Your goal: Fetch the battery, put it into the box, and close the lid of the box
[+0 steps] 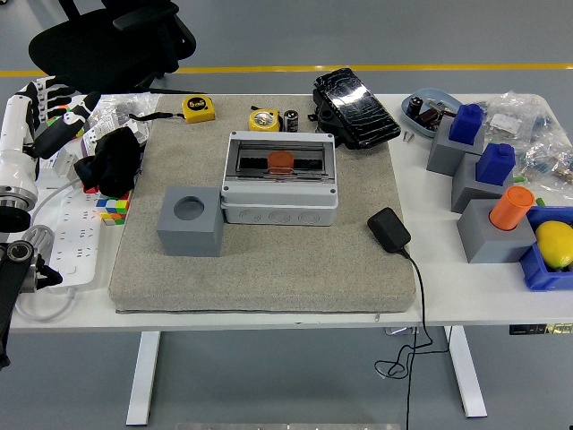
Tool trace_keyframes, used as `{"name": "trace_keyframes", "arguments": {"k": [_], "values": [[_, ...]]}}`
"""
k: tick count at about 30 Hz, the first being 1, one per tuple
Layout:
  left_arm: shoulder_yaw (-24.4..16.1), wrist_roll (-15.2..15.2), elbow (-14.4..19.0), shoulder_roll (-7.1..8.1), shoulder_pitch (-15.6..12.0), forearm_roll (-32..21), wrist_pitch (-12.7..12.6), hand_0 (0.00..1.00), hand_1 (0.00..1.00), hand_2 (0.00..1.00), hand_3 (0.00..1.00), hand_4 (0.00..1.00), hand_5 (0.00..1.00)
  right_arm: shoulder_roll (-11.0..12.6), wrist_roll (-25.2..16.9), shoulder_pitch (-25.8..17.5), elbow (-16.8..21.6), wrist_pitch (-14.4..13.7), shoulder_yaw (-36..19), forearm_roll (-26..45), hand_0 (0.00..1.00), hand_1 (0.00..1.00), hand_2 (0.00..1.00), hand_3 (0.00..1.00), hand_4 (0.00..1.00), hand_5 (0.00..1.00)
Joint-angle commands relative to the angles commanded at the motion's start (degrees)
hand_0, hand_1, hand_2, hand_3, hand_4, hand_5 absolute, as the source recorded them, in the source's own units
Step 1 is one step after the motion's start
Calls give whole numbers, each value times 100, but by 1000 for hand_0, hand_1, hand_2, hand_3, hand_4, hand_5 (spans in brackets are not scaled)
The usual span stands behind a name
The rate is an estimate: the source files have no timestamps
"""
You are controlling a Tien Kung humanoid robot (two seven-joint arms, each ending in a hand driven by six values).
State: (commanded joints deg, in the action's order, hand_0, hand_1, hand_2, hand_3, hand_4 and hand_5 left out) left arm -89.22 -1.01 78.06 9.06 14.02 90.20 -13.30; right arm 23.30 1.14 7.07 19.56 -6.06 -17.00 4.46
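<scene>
Toward the back, at the surface's (269, 313) left edge, our left robot hand (49, 107) hangs empty, fingers loosely spread. Beyond the box (279, 177) stands the battery (291, 120): small, rigid, probably slick, so we'd pinch its sides.

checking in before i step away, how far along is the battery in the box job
The dark battery stands behind the grey box, outside its closed-looking clear lid, so fetching and placing aren't done yet. Nothing is in hand: the left robot hand is empty at the table's left edge, away from the box, and the right arm is out of view. Fetching the battery, placing it in the box and closing the lid are left.
</scene>
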Motion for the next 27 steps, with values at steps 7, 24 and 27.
{"name": "trace_keyframes", "arguments": {"k": [7, 24, 27], "values": [[9, -11, -1, 2, -24, 6, 27, 697, 731, 697, 743, 998, 566, 3, 6, -9, -1, 0, 35, 1, 579, 628, 658, 552, 943, 490], [18, -63, 47, -5, -184, 37, 92, 698, 730, 695, 743, 998, 566, -53, 20, -141, -5, -9, -57, -34, 580, 629, 658, 553, 943, 494], [27, -69, 62, -1, -217, 36, 97, 698, 731, 694, 743, 998, 565, -86, 17, -158, -5, -13, -101, -52, 577, 629, 659, 554, 944, 495]]}}
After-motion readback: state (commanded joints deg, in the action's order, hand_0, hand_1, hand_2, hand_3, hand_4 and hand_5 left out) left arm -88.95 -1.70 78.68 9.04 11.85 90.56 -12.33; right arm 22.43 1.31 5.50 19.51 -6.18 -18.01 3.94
